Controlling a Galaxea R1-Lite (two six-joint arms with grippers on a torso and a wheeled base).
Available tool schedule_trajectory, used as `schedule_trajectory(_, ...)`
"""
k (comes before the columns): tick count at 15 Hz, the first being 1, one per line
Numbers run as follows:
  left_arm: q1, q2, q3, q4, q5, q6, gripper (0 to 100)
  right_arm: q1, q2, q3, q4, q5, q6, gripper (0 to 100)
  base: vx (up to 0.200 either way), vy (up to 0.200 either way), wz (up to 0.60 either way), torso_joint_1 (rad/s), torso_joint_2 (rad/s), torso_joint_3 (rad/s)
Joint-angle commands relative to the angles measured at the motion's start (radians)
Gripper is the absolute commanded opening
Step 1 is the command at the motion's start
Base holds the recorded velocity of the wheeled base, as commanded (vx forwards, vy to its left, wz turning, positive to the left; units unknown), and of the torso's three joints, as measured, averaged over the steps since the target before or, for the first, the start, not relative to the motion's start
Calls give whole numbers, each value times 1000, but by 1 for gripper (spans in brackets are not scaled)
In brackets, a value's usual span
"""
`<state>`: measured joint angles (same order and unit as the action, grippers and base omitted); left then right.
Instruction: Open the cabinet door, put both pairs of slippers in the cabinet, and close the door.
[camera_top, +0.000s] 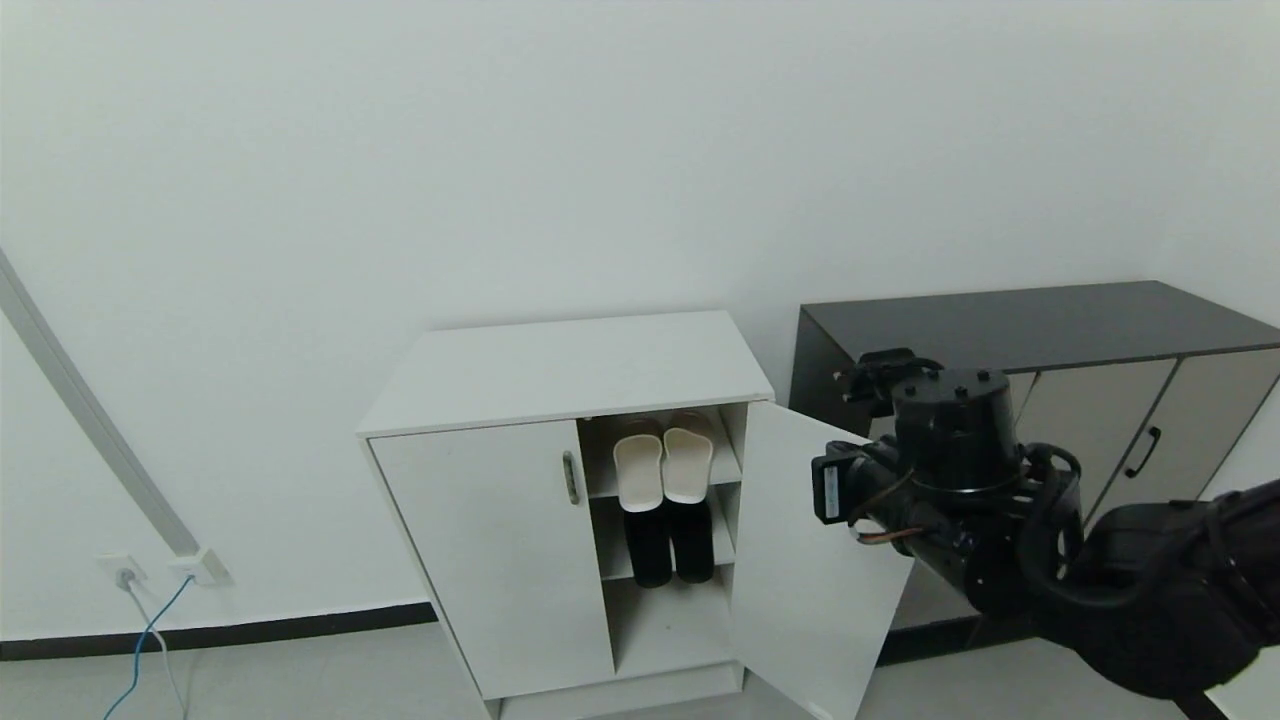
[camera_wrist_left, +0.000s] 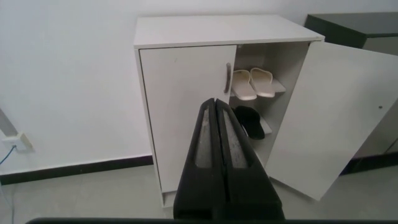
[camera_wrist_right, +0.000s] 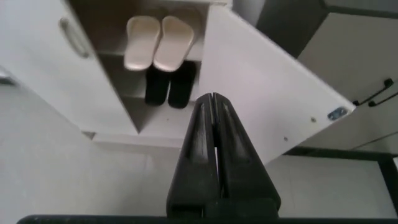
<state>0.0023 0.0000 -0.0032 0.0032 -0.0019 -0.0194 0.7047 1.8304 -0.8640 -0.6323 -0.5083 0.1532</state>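
Note:
A white cabinet (camera_top: 560, 370) stands against the wall with its right door (camera_top: 810, 570) swung open and its left door (camera_top: 500, 550) shut. A white pair of slippers (camera_top: 662, 467) lies on the upper shelf. A black pair of slippers (camera_top: 670, 545) lies on the shelf below. My right arm hangs just right of the open door, and its gripper (camera_wrist_right: 212, 99) is shut with nothing in it, in front of the door's inner face (camera_wrist_right: 261, 93). My left gripper (camera_wrist_left: 215, 104) is shut and empty, well back from the cabinet front (camera_wrist_left: 186, 112).
A dark-topped sideboard (camera_top: 1040, 330) stands to the right of the cabinet, behind the open door. A wall socket with a blue cable (camera_top: 150, 600) sits low on the left wall. Bare floor lies in front of the cabinet.

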Motion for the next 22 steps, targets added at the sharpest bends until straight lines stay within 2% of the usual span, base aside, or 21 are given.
schedule_trajectory(1,1,2,0,0,-1,-1,0,-74,61,-79,28,33,0,0,0,0,0,0,0,0)
schedule_trajectory(4,1,0,0,0,-1,-1,0,-185,135,-188,57,111,0,0,0,0,0,0,0,0)
schedule_trajectory(10,1,0,0,0,0,-1,0,-329,320,-343,59,131,0,0,0,0,0,0,0,0)
schedule_trajectory(13,1,2,0,0,0,-1,0,-398,392,-417,59,188,8,0,0,0,0,0,0,0)
schedule_trajectory(17,1,2,0,0,2,-1,0,-435,429,-458,94,234,17,0,0,0,0,0,0,0)
schedule_trajectory(22,1,2,0,0,3,-2,0,-438,446,-469,126,237,39,0,0,0,0,0,0,0)
